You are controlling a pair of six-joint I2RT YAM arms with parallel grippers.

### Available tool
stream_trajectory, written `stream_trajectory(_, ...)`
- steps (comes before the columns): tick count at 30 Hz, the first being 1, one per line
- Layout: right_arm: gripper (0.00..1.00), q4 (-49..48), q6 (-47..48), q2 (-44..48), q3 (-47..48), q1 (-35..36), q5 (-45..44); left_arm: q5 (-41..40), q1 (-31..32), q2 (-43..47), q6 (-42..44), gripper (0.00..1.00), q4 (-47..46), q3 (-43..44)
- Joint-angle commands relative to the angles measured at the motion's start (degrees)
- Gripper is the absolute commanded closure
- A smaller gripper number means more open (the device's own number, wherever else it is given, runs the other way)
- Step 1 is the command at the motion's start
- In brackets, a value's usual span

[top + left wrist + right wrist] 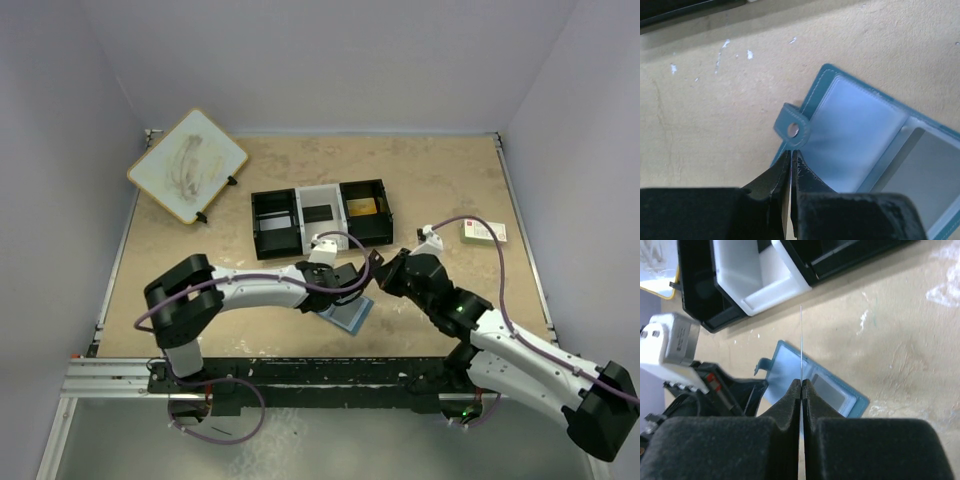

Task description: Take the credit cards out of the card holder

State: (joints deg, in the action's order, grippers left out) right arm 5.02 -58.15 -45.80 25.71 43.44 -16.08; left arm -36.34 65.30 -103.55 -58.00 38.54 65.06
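Note:
The blue card holder (350,316) lies open on the tan table, pale pockets up (855,145) (785,367). My left gripper (791,152) is shut, its tips resting at the holder's edge just below the snap tab (792,129); nothing shows between its fingers. It sits over the holder's far side in the top view (355,283). My right gripper (801,383) (383,270) is shut on a thin credit card (801,340), seen edge-on and standing upright above the open holder. A grey card face shows in the holder's right pocket (832,390).
A black-and-white three-compartment tray (298,222) (760,275) stands just beyond the holder, with a yellowish flat thing (362,207) in its right compartment. A whiteboard (187,165) lies at the back left. A white-and-green box lies at the right.

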Motion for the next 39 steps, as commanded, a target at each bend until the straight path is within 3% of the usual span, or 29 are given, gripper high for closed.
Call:
stream_trajectory(1, 1.00, -6.7, 10.9, 0.9, 3.3, 0.0, -3.6, -2.3, 0.0, 11.2, -1.2, 1.00, -6.6, -6.2)
stream_trajectory(8, 1.00, -17.6, 28.0, -1.0, 4.9, 0.0, -1.8, -5.0, -1.0, 18.1, -3.1, 1.00, -6.5, -11.0)
stream_trajectory(11, 1.00, -23.0, 38.1, -3.5, 5.7, 0.0, 2.5, -6.9, -1.0, 20.9, -4.7, 0.54, -5.6, -13.0)
stream_trajectory(15, 1.00, -27.3, 50.8, -7.8, 8.0, 0.0, 6.3, -8.7, -1.2, 26.1, -8.0, 0.39, -5.4, -17.3)
stream_trajectory(22, 1.00, -29.4, 67.0, -19.0, 14.7, 0.1, 15.7, -9.0, -2.7, 34.3, -12.4, 0.31, -5.2, -24.2)
stream_trajectory(32, 1.00, -23.9, 76.5, -39.4, 29.3, 0.1, 9.4, -4.0, -6.2, 47.0, -15.8, 0.27, -8.3, -33.5)
stream_trajectory(39, 1.00, -22.7, 82.7, -49.8, 36.6, 0.1, 4.6, -3.2, -6.4, 50.1, -16.9, 0.27, -5.9, -34.7)
